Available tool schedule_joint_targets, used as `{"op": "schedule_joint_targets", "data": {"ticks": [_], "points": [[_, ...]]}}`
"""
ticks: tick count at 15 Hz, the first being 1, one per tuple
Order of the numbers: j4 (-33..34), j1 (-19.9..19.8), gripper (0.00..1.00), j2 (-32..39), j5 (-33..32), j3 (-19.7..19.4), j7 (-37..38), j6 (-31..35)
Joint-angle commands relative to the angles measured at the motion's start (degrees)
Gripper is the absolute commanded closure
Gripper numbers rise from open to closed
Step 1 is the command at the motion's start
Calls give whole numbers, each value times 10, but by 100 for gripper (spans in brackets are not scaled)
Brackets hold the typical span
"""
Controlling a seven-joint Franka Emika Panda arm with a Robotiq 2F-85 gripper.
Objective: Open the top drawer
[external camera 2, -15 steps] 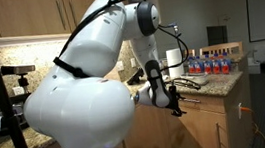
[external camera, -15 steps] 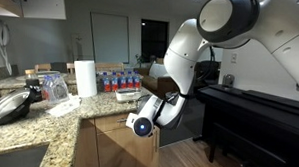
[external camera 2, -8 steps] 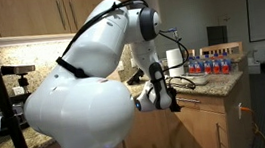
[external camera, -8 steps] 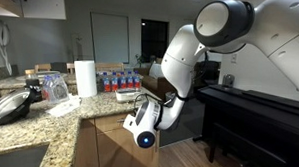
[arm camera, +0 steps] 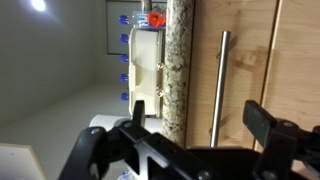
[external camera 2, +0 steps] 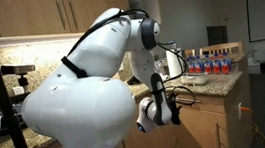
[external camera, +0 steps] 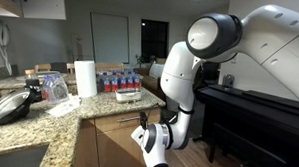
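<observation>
The top drawer (arm camera: 248, 55) is a light-wood front just under the granite counter edge (arm camera: 178, 60), with a slim silver bar handle (arm camera: 218, 85). It looks closed. The wrist view is turned sideways. My gripper (arm camera: 198, 115) is open and empty, facing the drawer front, with the handle showing between its two black fingers and some way beyond them. In both exterior views the gripper (external camera: 144, 124) (external camera 2: 180, 105) hangs low beside the counter, at the height of the drawer front (external camera: 115, 124).
On the granite counter (external camera: 48, 125) stand a paper towel roll (external camera: 86, 77), water bottles (external camera: 120, 82), a white container (external camera: 128, 95), a clear jar (external camera: 54, 86) and a black pan (external camera: 9, 107). A dark piano (external camera: 259, 109) stands behind the arm. Cabinet doors (external camera: 117, 152) lie below the drawer.
The arm has barely changed height, keeping the gripper level with the drawer front. The drawer has not moved.
</observation>
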Motion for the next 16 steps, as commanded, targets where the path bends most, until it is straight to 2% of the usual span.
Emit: {"op": "schedule_joint_targets", "data": {"ticks": [1,3,4,7,8,10,12,16], "points": [[-14,75,0,-3,0,-56,102,-61],[9,110,0,1,2,-94,114,-25],[26,103,0,4,2,-92,100,-1],[85,66,0,15,20,-88,78,89],[100,11,0,20,0,-44,57,93],[139,-5,0,45,1,-38,55,107],[171,27,0,74,8,-74,65,121],[209,70,0,124,8,-110,58,161]]}}
